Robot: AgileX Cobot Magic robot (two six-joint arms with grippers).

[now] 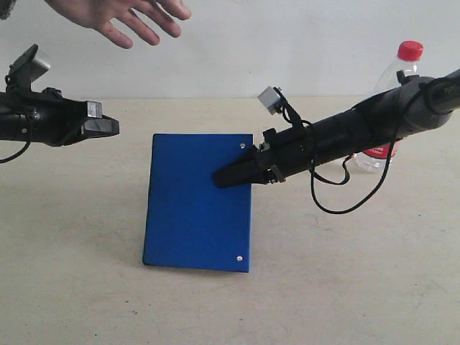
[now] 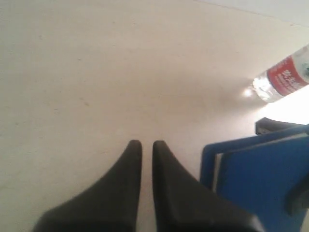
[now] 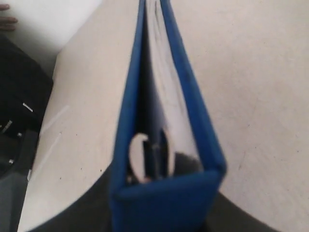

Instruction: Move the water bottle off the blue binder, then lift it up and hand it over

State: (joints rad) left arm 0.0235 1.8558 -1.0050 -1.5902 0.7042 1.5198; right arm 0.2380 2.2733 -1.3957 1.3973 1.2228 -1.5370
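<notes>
The blue binder [image 1: 194,208] is tipped up, its left edge low and its riveted side raised. My right gripper [image 1: 233,172] is shut on that raised spine edge. In the right wrist view the blue binder [image 3: 193,111] runs away from the right gripper [image 3: 161,203], spine clamped between the dark fingers. The water bottle [image 1: 395,72] stands upright on the table at the back right, behind the right arm and off the binder. My left gripper [image 1: 108,127] hovers at the left, shut and empty. The left wrist view shows the left gripper [image 2: 147,142], binder [image 2: 260,179] and bottle [image 2: 285,79].
A person's open hand [image 1: 122,18] reaches in at the top left, above the left arm. A black cable [image 1: 338,205] loops down from the right arm over the beige table [image 1: 345,287]. A white wall closes the back.
</notes>
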